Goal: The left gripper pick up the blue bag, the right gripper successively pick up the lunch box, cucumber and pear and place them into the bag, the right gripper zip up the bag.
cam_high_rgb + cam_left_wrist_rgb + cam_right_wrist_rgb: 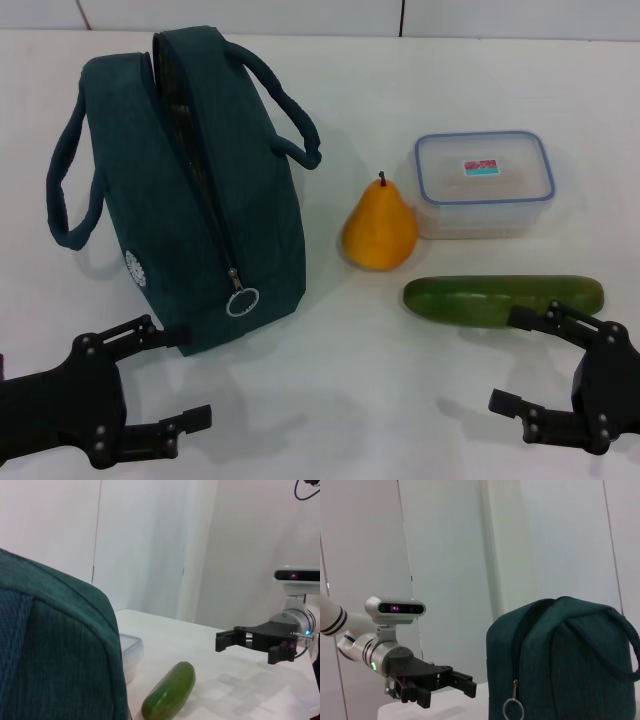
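The left end effector sits at the near left corner of the white counter, fingers spread apart and holding nothing, just in front of the blue bag. The right end effector hovers at the near right, fingers likewise apart and empty, its upper fingertip just over the near edge of the cucumber.

From the head view, the bag stands upright with its long axis running away from the robot. Its zipper track runs along the top toward the robot and ends at the ring pull on the near end face. One handle loops out to the left, the other to the right. A white round logo marks the left flank. The pear stands upright, stem up, between the bag and the lunch box, which rests lid up at the far right. The cucumber lies crosswise in front of both, its long axis left to right.

The right wrist view alone shows the bag's near end face head-on, ring pull hanging down, with the left end effector beside it. The left wrist view shows the bag's flank close up, the cucumber end-on, a corner of the lunch box, and the right end effector beyond.
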